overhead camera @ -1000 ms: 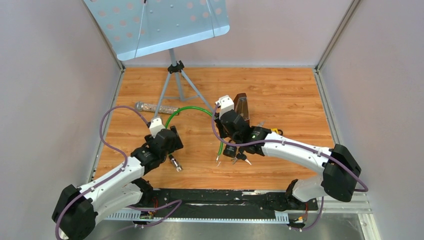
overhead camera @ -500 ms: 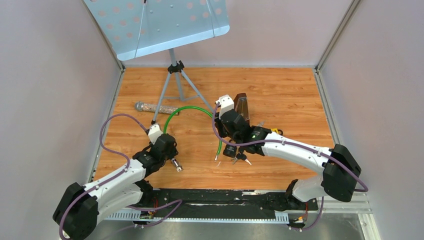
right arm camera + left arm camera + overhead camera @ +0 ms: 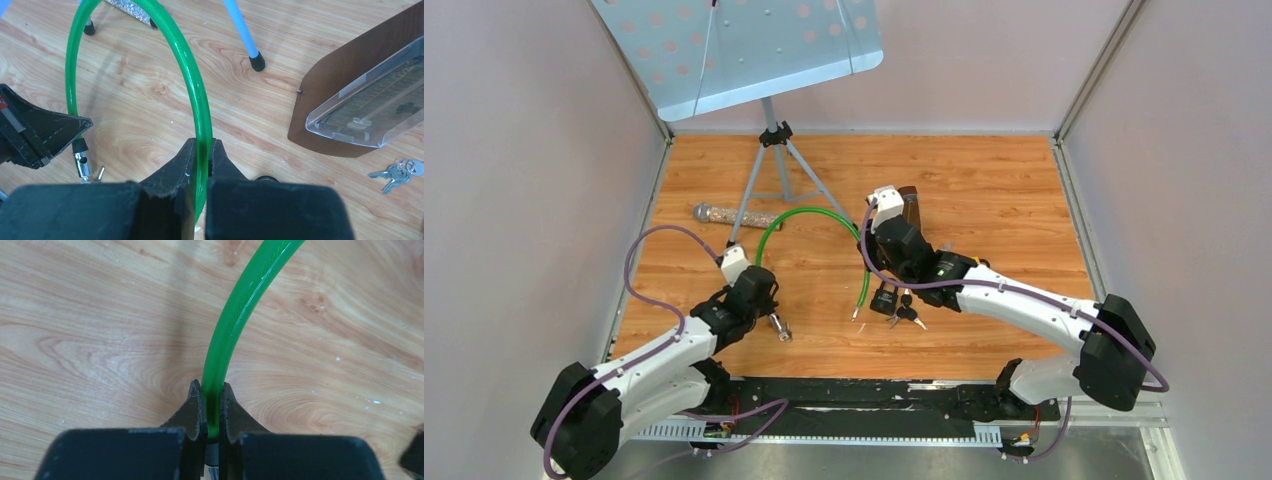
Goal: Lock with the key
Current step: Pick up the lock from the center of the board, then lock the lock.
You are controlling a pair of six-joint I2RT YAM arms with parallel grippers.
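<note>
A green cable lock [image 3: 809,214] arcs over the wooden floor between my two grippers. My left gripper [image 3: 770,312] is shut on the cable [image 3: 235,315] just above its metal end piece [image 3: 779,328]; in the left wrist view the jaws [image 3: 213,390] pinch it tight. My right gripper [image 3: 870,262] is shut on the other leg of the cable [image 3: 192,85], which runs down between its fingers [image 3: 202,147]. The cable's free tip [image 3: 856,316] hangs below it. The key bunch [image 3: 908,314] lies on the floor beside a small black piece [image 3: 886,300]; the keys [image 3: 395,172] lie untouched.
A brown metronome [image 3: 909,200] with a clear cover [image 3: 360,100] stands just behind the right gripper. A music stand's tripod [image 3: 774,150] spreads its legs at the back, with a glittery microphone [image 3: 724,214] beside one leg. Grey walls close in the floor.
My left gripper came down toward the cable's metal end and shut on the cable. The right arm shifted slightly, still holding the cable.
</note>
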